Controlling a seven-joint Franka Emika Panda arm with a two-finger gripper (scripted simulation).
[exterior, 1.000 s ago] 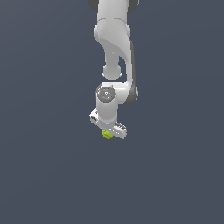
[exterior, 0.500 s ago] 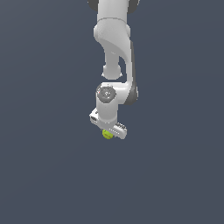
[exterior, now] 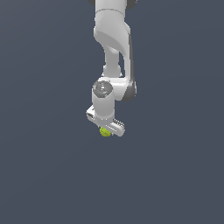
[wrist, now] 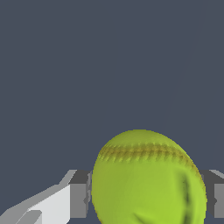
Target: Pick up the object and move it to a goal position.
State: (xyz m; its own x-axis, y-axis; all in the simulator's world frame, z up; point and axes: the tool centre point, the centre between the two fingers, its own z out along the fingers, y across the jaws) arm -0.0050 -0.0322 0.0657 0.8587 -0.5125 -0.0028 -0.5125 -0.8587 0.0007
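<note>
— Fingers? Grey pads (wrist: 78,200) clamped against both sides of the small yellow-green stitched ball (wrist: 146,179).

— And the ball? Tucked under the white gripper (exterior: 105,130), seen as ball (exterior: 105,131) below the white arm's round wrist joint (exterior: 103,89).

No readable text (none anywhere).

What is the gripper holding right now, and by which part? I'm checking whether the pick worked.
The gripper holds the yellow-green ball, clamped across its sides between the two fingers.
</note>
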